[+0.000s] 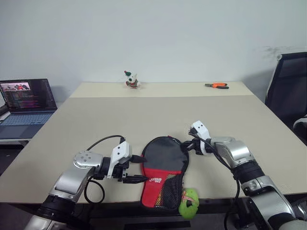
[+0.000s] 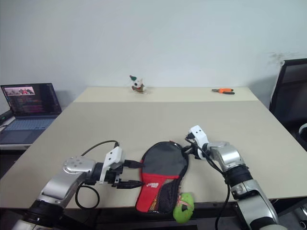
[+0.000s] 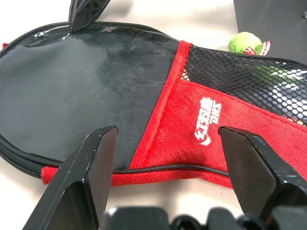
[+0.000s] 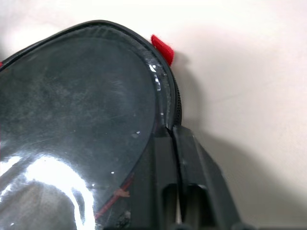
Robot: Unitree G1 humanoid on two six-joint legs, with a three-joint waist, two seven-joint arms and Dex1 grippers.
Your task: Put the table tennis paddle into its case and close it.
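Nearest us, a fuzzy green ball charm hung at the front edge of the beige surface, beside the soft black paddle-shaped fabric case with its red logo panel and mesh pocket. The case lay flat near that edge, rounded end away from us. Our left tool stood wide, its black fingers apart just beside the case's red panel. Our right tool was pinched together at the case's zip rim, at the rounded end. Whether the paddle sat inside, we could not tell. Farther off lay orange-handled pliers, a small toy figure and an open laptop.
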